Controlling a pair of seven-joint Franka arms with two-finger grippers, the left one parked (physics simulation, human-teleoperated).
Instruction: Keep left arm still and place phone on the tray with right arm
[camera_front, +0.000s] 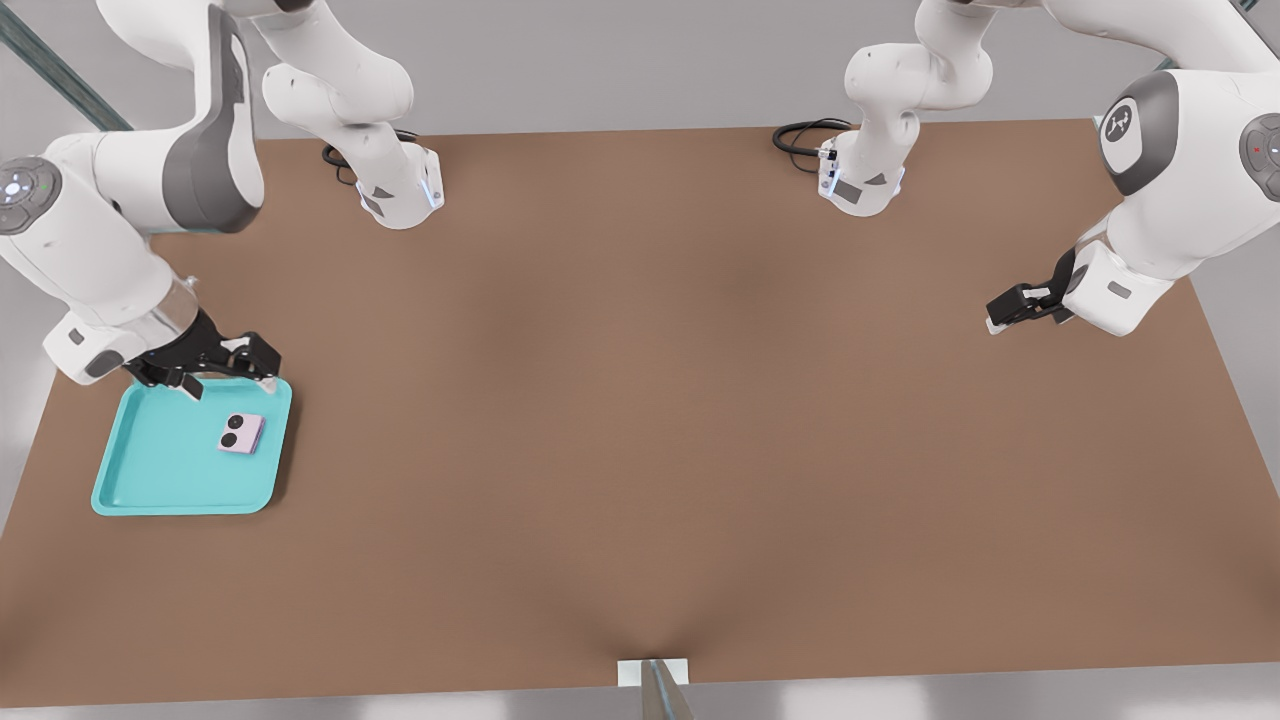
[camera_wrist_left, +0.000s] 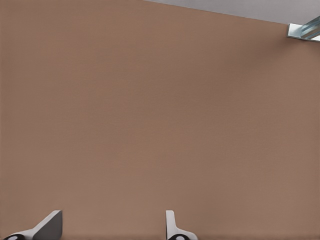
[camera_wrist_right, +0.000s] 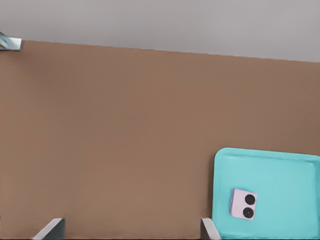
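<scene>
Item one, nearest us in the front view: the turquoise tray (camera_front: 160, 470), shallow, nearly square, rounded corners, raised rim, lying flat on the brown table (camera_front: 660, 420) towards the front view's left edge.

Contents, as we record them: one phone (camera_front: 241, 433), small, squarish, pale pink, folded, two round black lenses facing up. It lies flat on the tray floor towards the side nearer the front view's right, apart from the rim. We find the same placement in the right wrist view, phone (camera_wrist_right: 244, 203) inside tray (camera_wrist_right: 270, 172).

Item two, beyond: the right arm's gripper (camera_front: 222, 375), black, above the tray's far rim, fingers spread, holding nothing, clear of the phone.
</scene>
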